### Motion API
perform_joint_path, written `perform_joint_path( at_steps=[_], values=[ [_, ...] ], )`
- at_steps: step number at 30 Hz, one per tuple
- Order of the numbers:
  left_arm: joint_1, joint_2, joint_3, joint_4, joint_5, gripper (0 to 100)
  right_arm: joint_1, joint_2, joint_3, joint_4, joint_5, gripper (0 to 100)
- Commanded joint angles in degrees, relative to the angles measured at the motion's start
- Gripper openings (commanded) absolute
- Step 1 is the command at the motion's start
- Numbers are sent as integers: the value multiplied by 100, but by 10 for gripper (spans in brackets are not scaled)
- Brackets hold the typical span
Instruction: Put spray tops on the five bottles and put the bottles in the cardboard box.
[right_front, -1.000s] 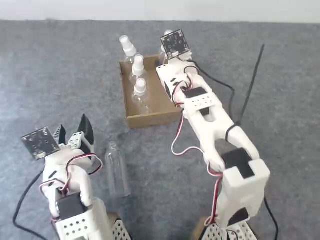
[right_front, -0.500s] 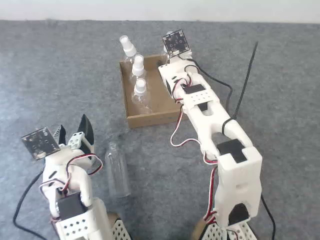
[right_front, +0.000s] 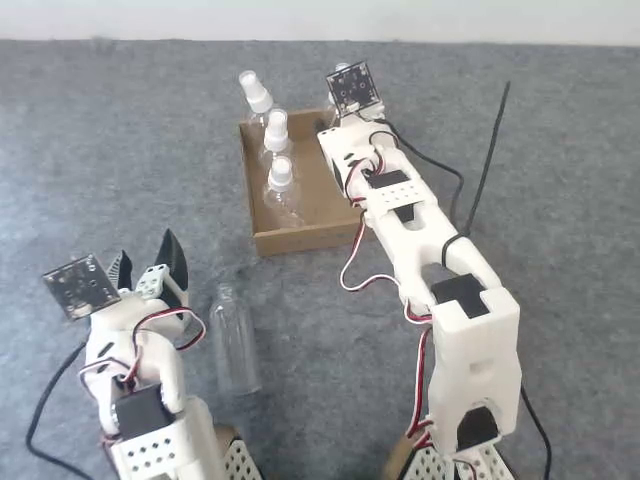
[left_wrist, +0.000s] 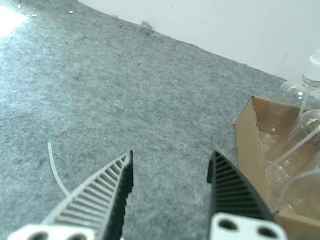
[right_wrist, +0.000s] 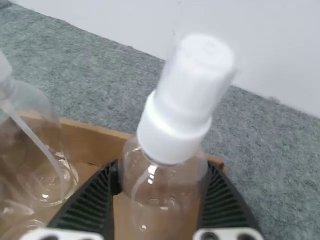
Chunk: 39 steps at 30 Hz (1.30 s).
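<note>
Right tool (right_wrist: 162, 172) – clamped on spray-topped bottle (right_wrist: 170, 150), upright, at far right corner of cardboard box (right_front: 300, 238). Three more topped bottles (right_front: 278, 185) stand in row along box's left side. Left tool (left_wrist: 170, 162) – jaws wide apart, holding nothing, low over grey table (right_front: 120, 150). Bare bottle (right_front: 232, 340) lies on table beside left arm, near box's front wall.
</note>
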<state>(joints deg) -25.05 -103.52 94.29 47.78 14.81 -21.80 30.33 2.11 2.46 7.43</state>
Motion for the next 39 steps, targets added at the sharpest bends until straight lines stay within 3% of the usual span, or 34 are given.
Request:
perform_joint_path(
  at_steps=[1, 5, 11, 21, 39],
  values=[
    [-35, -88, -48, -176, -44, 231, 84, -198, -237, -154, 26, 54],
    [-35, -88, -48, -176, -44, 231, 84, -198, -220, -154, 26, 69],
    [-35, -88, -48, -176, -44, 231, 92, -198, -202, -145, 26, 197],
    [-35, -88, -48, -176, -44, 231, 84, -207, -211, 101, 35, 277],
    [-35, -88, -48, -176, -44, 231, 66, -1033, 352, 602, 35, 283]
  ],
)
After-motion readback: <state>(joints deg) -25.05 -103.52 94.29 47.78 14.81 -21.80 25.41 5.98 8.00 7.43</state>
